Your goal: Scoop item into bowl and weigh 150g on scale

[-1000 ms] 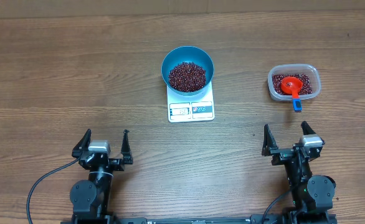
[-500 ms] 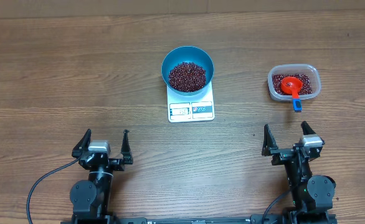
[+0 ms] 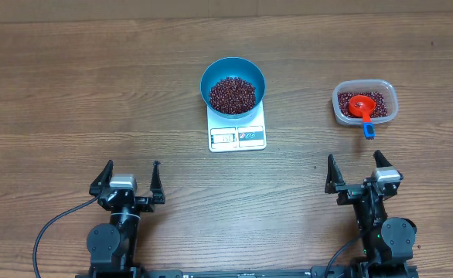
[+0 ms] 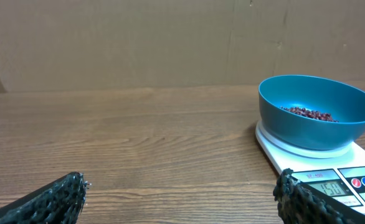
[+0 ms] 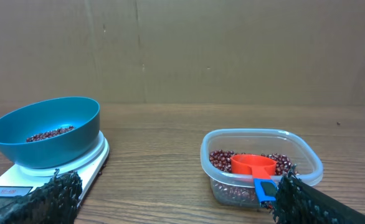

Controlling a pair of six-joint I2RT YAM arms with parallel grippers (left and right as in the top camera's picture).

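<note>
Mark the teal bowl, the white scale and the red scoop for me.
teal bowl (image 3: 233, 67), overhead view, bare inner wall near the far rim.
white scale (image 3: 238, 137), overhead view, front panel between display and buttons.
red scoop (image 3: 359, 105), overhead view, its round red cup.

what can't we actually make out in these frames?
1. Scale readout: too small overhead, blurred in left wrist view, cut by the left edge in right wrist view.
2. Depth of beans in the bowl: its wall hides it in both wrist views.
3. Beans under the scoop in the tub: scoop covers them overhead and in right wrist view.
</note>
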